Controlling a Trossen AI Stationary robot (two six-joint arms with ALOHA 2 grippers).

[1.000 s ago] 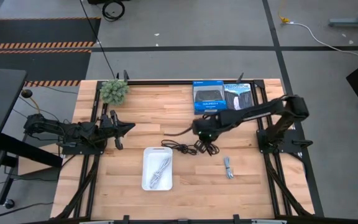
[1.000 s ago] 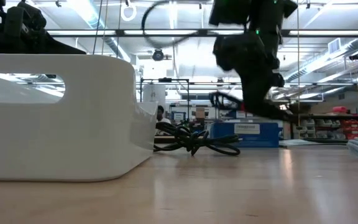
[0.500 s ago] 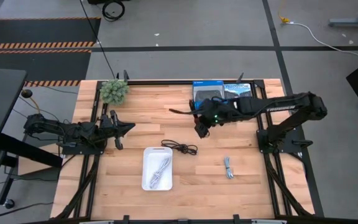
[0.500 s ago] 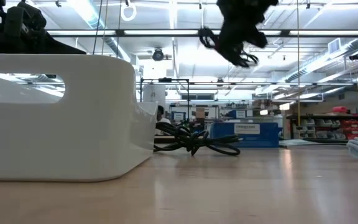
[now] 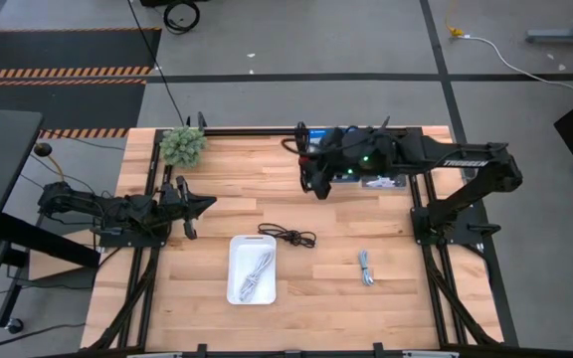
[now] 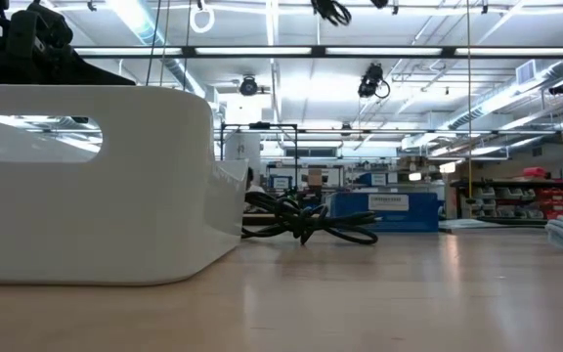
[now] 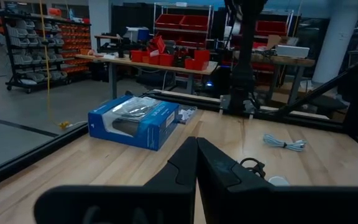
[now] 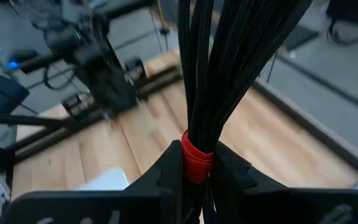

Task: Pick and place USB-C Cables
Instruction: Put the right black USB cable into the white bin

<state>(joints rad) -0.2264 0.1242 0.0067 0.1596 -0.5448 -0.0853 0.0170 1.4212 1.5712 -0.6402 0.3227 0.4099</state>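
My right gripper (image 5: 316, 185) hangs high over the far middle of the table, shut on the black cable with the red band (image 8: 211, 74). The plain black cable (image 5: 288, 236) lies loose on the wood beside the white tray (image 5: 235, 288), and shows as a tangle in the low view (image 6: 306, 221). The white cable (image 5: 255, 273) lies inside the tray. Near the right side lies the pale blue-grey cable (image 5: 366, 267). My left gripper (image 5: 203, 204) waits, shut, at the table's left side. My right gripper pinches the bundled cable at its red band (image 8: 196, 163) between its two fingers (image 8: 166, 179). The black strands run on past the fingertips, and an end (image 5: 300, 137) sticks out toward the far edge. The cable is lifted clear of the table.
Blue and black retail boxes (image 5: 338, 149) stand at the far edge, partly under my right arm; one shows in the left wrist view (image 7: 135, 121). A small green plant (image 5: 183, 145) sits at the far left corner. Bare wood lies between the tray and the pale cable.
My right gripper has risen from just above the table beside the plain black cable and moved toward the far edge, turning as it went. It carried the red-banded cable up to the top edge of the low view. The other cables have stayed put.
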